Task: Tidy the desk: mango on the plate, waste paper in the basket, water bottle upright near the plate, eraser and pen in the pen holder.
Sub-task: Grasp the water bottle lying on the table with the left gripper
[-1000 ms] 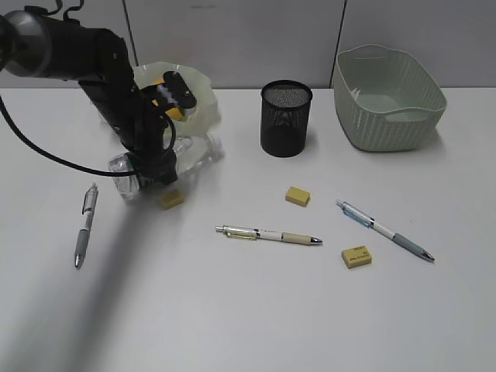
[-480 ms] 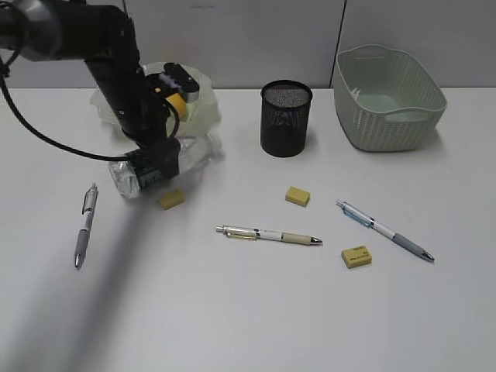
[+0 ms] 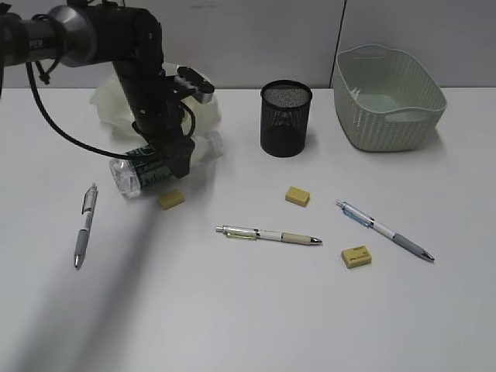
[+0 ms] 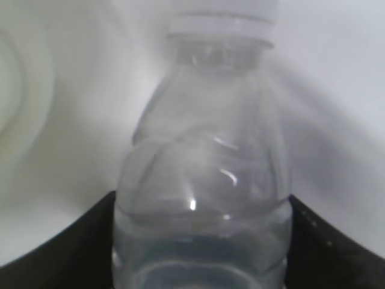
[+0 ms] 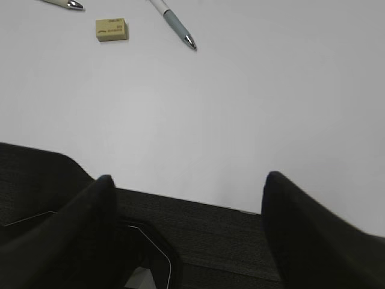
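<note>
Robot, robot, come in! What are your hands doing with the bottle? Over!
Left gripper astride the lying water bottle, beside the plate. Right gripper open, empty, over bare desk. An eraser lies close by.

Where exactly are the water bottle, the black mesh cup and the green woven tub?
water bottle (image 3: 147,172): exterior view, on its dark green label.
black mesh cup (image 3: 285,124): exterior view, on its front wall.
green woven tub (image 3: 384,124): exterior view, on its woven front side.

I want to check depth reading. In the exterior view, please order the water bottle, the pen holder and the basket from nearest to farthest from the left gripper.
1. Water bottle: between the left gripper's fingers.
2. Pen holder: middle, to the right.
3. Basket: far right.
</note>
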`<move>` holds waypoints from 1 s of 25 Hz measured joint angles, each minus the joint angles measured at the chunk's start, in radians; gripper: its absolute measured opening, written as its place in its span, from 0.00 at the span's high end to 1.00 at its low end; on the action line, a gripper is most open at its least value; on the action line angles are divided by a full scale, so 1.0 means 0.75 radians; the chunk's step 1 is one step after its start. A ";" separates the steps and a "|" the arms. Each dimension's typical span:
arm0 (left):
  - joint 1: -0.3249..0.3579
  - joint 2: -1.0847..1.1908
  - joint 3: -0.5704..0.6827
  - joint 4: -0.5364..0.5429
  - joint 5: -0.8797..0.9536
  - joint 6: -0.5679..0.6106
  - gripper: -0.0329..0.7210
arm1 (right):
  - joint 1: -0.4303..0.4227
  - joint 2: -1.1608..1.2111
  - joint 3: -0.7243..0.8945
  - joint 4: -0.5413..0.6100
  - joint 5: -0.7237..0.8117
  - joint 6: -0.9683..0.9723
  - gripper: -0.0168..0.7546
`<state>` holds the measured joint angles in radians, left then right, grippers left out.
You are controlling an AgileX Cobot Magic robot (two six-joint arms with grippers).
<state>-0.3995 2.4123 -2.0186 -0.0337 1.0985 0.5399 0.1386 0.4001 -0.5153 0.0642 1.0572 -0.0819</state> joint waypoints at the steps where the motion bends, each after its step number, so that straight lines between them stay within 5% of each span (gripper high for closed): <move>1: -0.002 0.000 -0.002 0.008 0.011 -0.006 0.23 | 0.000 0.000 0.000 0.000 0.000 0.000 0.22; 16: -0.003 -0.003 -0.010 0.045 0.121 -0.086 0.27 | 0.000 0.000 0.000 0.000 0.000 0.000 0.22; 25: -0.003 -0.187 -0.007 -0.160 0.157 -0.089 0.27 | 0.000 0.000 0.000 0.000 0.000 0.000 0.22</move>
<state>-0.4015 2.2719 -2.0241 -0.1537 1.2162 0.4734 0.1386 0.4001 -0.5153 0.0642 1.0572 -0.0819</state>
